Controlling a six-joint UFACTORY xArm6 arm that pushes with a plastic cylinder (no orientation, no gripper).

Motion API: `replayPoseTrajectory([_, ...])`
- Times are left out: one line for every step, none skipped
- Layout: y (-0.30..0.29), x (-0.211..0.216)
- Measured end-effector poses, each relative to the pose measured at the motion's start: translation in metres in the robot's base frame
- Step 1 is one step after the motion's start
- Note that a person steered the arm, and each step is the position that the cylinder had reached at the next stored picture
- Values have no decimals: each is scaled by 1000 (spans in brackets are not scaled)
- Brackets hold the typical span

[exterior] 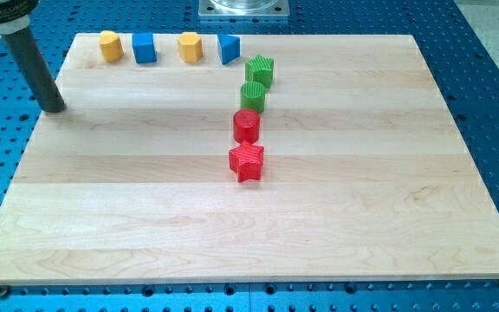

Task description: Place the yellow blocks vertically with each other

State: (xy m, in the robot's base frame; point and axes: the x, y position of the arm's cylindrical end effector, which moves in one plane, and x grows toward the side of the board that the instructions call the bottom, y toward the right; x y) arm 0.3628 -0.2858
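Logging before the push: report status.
My tip at view's left edge, touching nothing. Yellow blocks side by side, top row. Blue cube sits between them.

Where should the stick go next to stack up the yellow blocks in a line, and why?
Probably my tip should slide toward the view's top right, to the left yellow block. Both yellow blocks sit side by side in the top row, the other further right, not vertical.

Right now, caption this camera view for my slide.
My tip rests at the board's left edge, below-left of the top row: yellow block, blue cube, yellow block.
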Motion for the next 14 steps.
replayPoseTrajectory([3, -3])
replayPoseTrajectory([-3, -62])
replayPoseTrajectory([-4, -114])
replayPoseTrajectory([-3, -156])
replayPoseTrajectory([37, -160])
replayPoseTrajectory([69, -132])
replayPoseTrajectory([82, -68])
replayPoseTrajectory([86, -59])
replayPoseTrajectory([67, -99])
replayPoseTrajectory([61, -163])
replayPoseTrajectory([90, -172])
replayPoseTrajectory([123, -169])
replayPoseTrajectory([125, -165])
replayPoseTrajectory([128, -161])
